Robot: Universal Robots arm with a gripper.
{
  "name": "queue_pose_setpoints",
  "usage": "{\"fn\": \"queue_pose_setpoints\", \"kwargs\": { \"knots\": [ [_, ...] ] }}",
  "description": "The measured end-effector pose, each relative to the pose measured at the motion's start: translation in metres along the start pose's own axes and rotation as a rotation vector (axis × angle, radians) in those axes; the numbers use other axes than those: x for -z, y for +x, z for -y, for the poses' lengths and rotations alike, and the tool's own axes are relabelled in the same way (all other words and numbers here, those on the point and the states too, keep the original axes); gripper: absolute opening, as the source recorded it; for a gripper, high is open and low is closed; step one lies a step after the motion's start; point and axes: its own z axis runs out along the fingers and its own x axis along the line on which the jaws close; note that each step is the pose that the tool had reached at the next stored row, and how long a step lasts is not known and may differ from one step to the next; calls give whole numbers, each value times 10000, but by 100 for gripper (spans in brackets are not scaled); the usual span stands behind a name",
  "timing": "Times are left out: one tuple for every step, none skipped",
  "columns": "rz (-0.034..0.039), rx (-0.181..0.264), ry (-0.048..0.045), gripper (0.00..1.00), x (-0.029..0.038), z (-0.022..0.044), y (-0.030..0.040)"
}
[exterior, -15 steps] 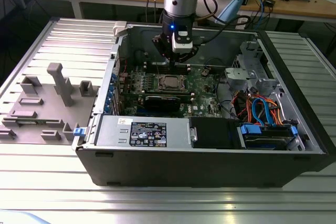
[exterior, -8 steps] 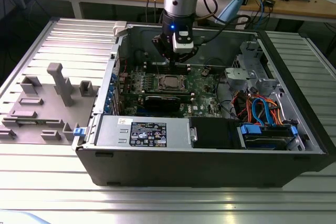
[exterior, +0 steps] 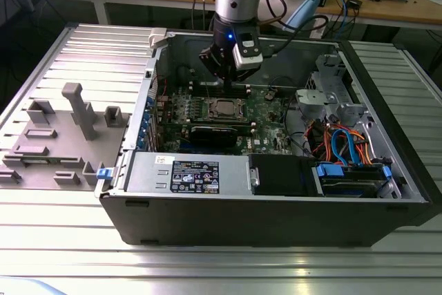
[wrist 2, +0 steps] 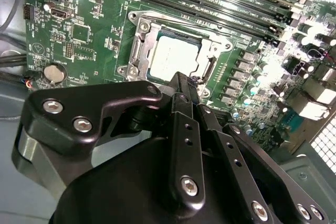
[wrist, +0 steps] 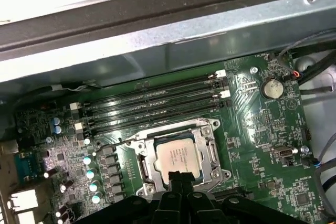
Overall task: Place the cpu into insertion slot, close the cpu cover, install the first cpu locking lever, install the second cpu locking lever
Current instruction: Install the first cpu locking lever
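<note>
My gripper [wrist: 178,178], fingers pressed together and empty, hangs over the cpu [wrist: 177,156] seated in the insertion slot [wrist: 149,169], the cpu cover [wrist: 209,145] seemingly down; levers unclear.

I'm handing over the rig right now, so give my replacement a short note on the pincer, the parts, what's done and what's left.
Pincer: fingers together, holding nothing, poised just above the socket's edge.
The cpu lies seated in the insertion slot on the board inside the open case.
The cpu cover lies flat around the chip, its window showing the metal top.
Done: cpu placed, cover down.
Left: whether either locking lever is latched cannot be told; check both.
</note>
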Motion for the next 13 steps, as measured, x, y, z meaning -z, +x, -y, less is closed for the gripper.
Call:
{"fn": "queue_pose_setpoints", "kwargs": {
  "knots": [
    [20,54,-3,11,0,1,2],
    [24,93,-5,11,0,1,2],
    [26,239,-7,11,-1,1,2],
    [27,466,-9,11,-2,1,2],
    [28,656,-12,11,-4,1,3],
    [30,955,-14,11,-7,1,2],
    [30,1272,-17,11,-8,1,2],
    [32,1587,-21,11,-10,1,3],
    [34,1903,-25,11,-12,1,3],
    [35,2280,-29,11,-13,1,3],
    [36,2497,-33,11,-15,0,3],
    [37,2582,-35,11,-15,0,7],
    [39,2646,-38,11,-17,4,25]
  ]
}}
